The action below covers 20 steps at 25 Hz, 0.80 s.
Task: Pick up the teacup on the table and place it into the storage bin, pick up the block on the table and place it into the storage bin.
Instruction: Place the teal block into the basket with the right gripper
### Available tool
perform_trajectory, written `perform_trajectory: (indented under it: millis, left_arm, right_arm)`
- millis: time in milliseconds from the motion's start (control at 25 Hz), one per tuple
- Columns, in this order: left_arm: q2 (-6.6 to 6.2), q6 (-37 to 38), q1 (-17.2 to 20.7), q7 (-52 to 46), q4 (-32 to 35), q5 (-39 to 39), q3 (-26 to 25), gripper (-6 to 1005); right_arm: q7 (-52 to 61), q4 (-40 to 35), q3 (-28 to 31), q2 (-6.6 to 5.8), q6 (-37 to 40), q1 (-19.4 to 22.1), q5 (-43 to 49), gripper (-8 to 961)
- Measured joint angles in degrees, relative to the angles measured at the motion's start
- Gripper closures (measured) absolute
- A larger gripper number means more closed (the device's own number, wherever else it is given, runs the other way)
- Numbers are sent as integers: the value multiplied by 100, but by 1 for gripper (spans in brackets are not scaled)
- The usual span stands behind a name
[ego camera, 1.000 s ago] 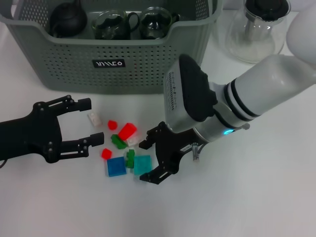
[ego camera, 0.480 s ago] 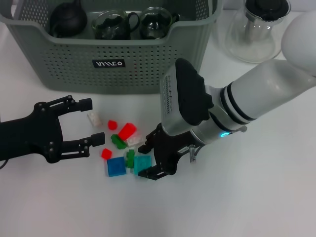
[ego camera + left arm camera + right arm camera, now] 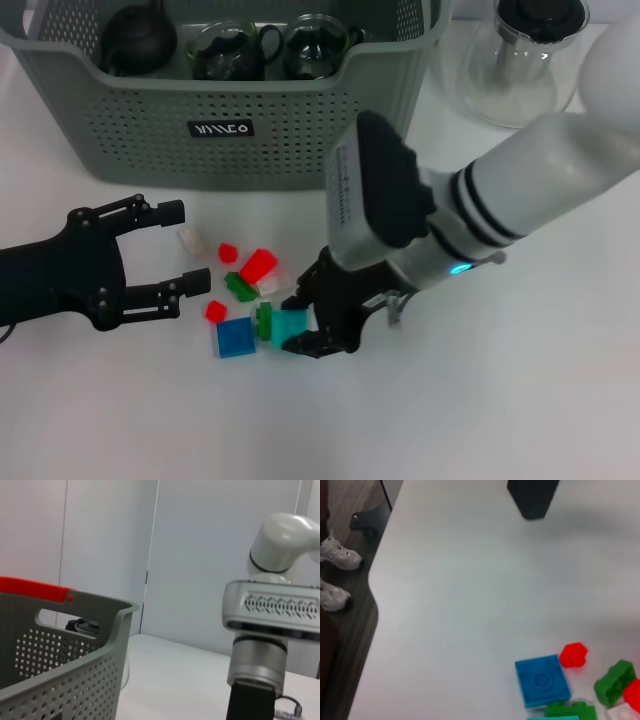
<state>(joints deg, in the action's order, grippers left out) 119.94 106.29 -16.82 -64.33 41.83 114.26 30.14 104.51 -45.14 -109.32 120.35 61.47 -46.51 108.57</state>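
Change: right gripper (image 3: 303,318) has partly closed its fingers since a second ago, staying in place straddling the teal block (image 3: 291,325); left gripper (image 3: 186,244) unchanged
Right gripper: low over the table (image 3: 500,400), fingers part-closed on either side of the teal block; contact cannot be confirmed
Teal block: on the table at the near end of the pile, beside a green block (image 3: 265,321)
Blue block (image 3: 233,336): flat square, nearest of the pile, just beside the green block; also in the right wrist view (image 3: 542,680)
Remaining blocks: small red piece (image 3: 215,311), dark green piece (image 3: 238,286), larger red piece (image 3: 257,265), small red piece (image 3: 228,252), two pale pieces (image 3: 190,240), all loose on the table
Left gripper: at the left side of the pile, fingers wide apart, holding nothing
Storage bin (image 3: 250,125): at the far edge of the table beyond the blocks; glass teacups (image 3: 228,50) and a dark teapot (image 3: 137,38) inside
Glass teapot (image 3: 520,55): far right corner, outside the bin
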Motion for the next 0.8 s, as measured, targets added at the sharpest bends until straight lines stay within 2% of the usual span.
perform_trajectory:
  millis: [120,320,440,560,640,720,800]
  left_arm:
    - [-10,30,10,0,4,0,0,156]
    - [-60,43,50,0,18,0,-9,156]
    - [-67,32,63,0,14,0,-17,156]
    - [-64,25,57,0,12,-1,-18,156]
    - [-65,26,38,0,10,-16,-17,156]
    - [-70,27,12,0,8,-31,-22,156]
    - [-68,21,-22,0,-2,-22,-17,156]
  right_arm:
    - [468,-526,398,-65,589,154,515,530]
    - [1310,-1940,2071,-121,2823,335,1699,529]
    - [1610,-2774,3171,-129,3926,251,1885,529]
    - [1754,-3400,4223,-106,4636,-60,1676,529]
    - [1817,-3590,4976,-84,4867,-431,1481,530]
    - [1852,-3543,5485,-79,4812,-781,1442,530]
    - [1849,-3317,5757,-94,4392,-1160,1606,530]
